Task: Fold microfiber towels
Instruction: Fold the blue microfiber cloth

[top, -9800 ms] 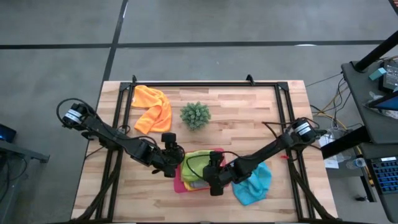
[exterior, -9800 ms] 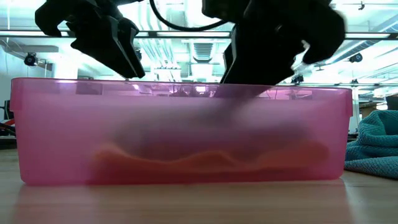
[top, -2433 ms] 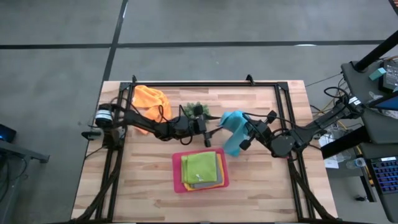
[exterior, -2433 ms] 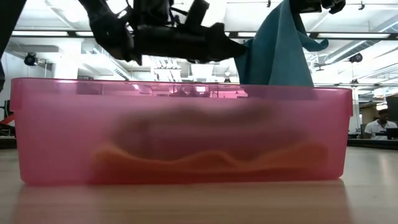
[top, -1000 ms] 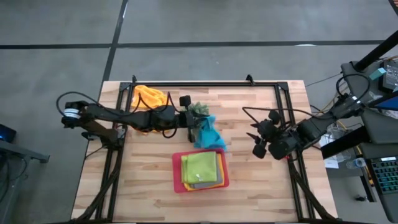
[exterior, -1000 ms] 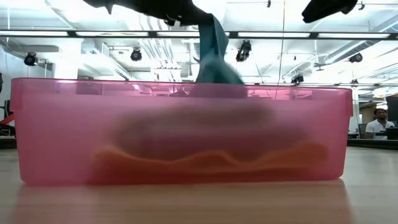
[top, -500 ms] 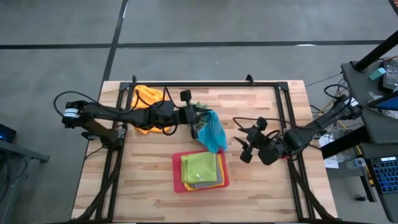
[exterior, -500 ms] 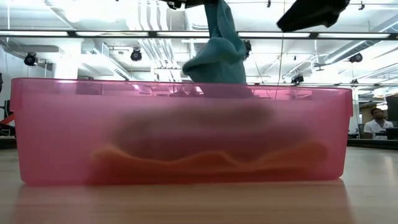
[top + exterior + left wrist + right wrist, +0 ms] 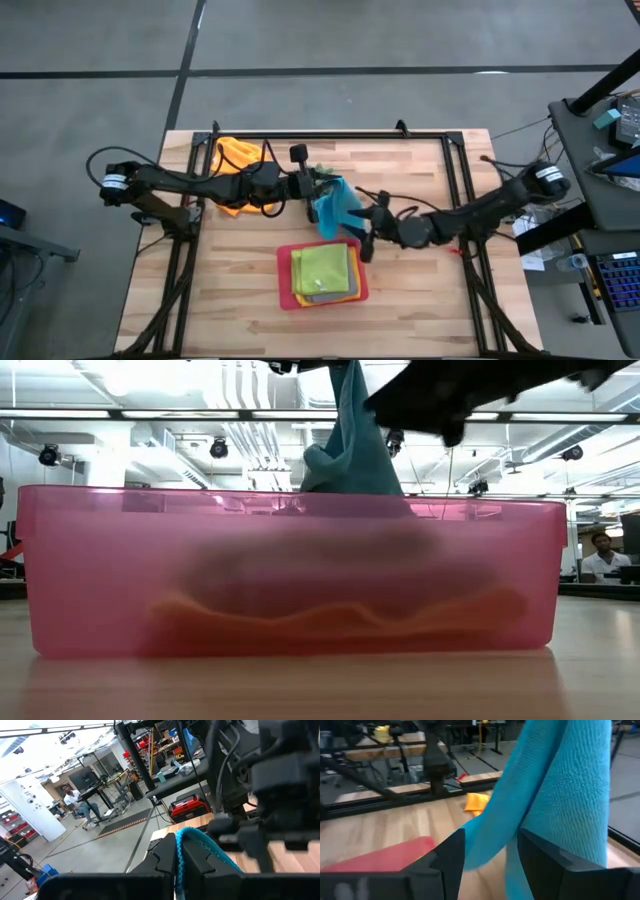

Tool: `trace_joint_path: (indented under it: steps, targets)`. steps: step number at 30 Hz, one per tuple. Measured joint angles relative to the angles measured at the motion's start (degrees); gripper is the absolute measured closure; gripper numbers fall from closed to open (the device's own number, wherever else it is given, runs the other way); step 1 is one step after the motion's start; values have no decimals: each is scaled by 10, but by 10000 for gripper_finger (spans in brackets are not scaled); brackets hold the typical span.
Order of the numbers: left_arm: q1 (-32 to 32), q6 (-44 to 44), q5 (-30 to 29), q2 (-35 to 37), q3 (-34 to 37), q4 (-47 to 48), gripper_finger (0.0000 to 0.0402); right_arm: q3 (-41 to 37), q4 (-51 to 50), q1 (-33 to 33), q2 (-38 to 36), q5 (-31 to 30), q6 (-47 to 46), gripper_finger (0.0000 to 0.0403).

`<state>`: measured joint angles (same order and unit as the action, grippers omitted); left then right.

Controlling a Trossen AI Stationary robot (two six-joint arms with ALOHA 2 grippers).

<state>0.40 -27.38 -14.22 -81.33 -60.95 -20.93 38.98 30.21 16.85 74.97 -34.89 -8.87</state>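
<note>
Light blue towel [image 9: 335, 205] hung lengthwise from the closed left gripper [image 9: 312, 197], above the table [image 9: 420, 290] just behind the pink tray [image 9: 285, 290]. Right gripper [image 9: 366, 232], fingers [image 9: 540, 855] spread, flanked its free lower edge from the right, nearer than the left. Open tabletop lay rightward for spreading.

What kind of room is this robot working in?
Probably a robotics lab or workshop. Two robot arms work at a wooden table on a concrete floor. Behind it are ceiling strip lights, workbenches, and a person sitting at a desk.
</note>
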Motion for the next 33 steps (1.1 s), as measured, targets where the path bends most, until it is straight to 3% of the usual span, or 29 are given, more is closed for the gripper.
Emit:
trace_joint_path:
  steps: [9,15,20,24,33]
  targets:
    - [0,-3,-14,0,0,-7,402,70,1,-50,92,72,-16,234]
    - [0,-6,-19,0,0,-18,401,89,-34,-52,119,-45,-33,273]
    - [0,-6,-19,1,0,-28,401,94,-79,-52,117,-78,-16,353]
    - [0,-6,-18,6,-12,-26,401,94,-130,-41,80,-102,24,390]
    - [0,-33,-40,17,-18,-25,401,144,-373,15,-126,-104,40,394]
